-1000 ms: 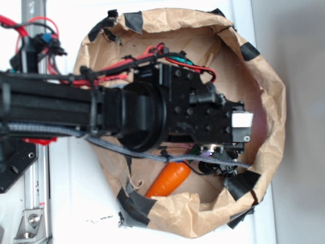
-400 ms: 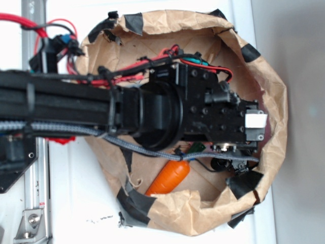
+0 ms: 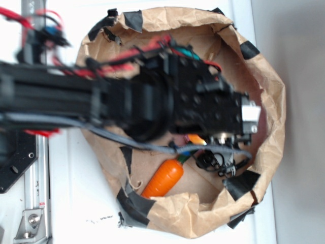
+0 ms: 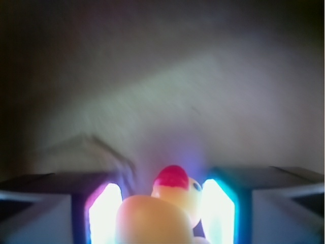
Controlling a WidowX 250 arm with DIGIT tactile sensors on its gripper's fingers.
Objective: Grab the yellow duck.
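In the exterior view, a brown paper bag (image 3: 271, 96) lies open on the white table (image 3: 76, 203), its rolled rim fixed with pieces of black tape (image 3: 134, 206). The black arm (image 3: 51, 99) comes from the left and reaches over the bag, and it covers most of the inside. Red wires (image 3: 119, 63) run along its top. Inside the bag, near the lower rim, lies an orange carrot (image 3: 163, 179) with a green stem, partly under a grey cable (image 3: 127, 145) (the picture is blurred here). Just under the wrist a small orange-yellow spot shows, but from this view I cannot tell what it is, and the gripper itself is hidden under the arm.

In the wrist view, the gripper (image 4: 162, 213) is at the bottom of the picture, with its two fingers (image 4: 104, 213) glowing bright on each side. The yellow duck (image 4: 162, 208) sits between them, its red-orange beak pointing up and one dark eye visible. Both fingers stand close against the duck's sides; the glare makes it hard to say if they truly press on it. Behind the duck there is only the blurred brown paper of the bag
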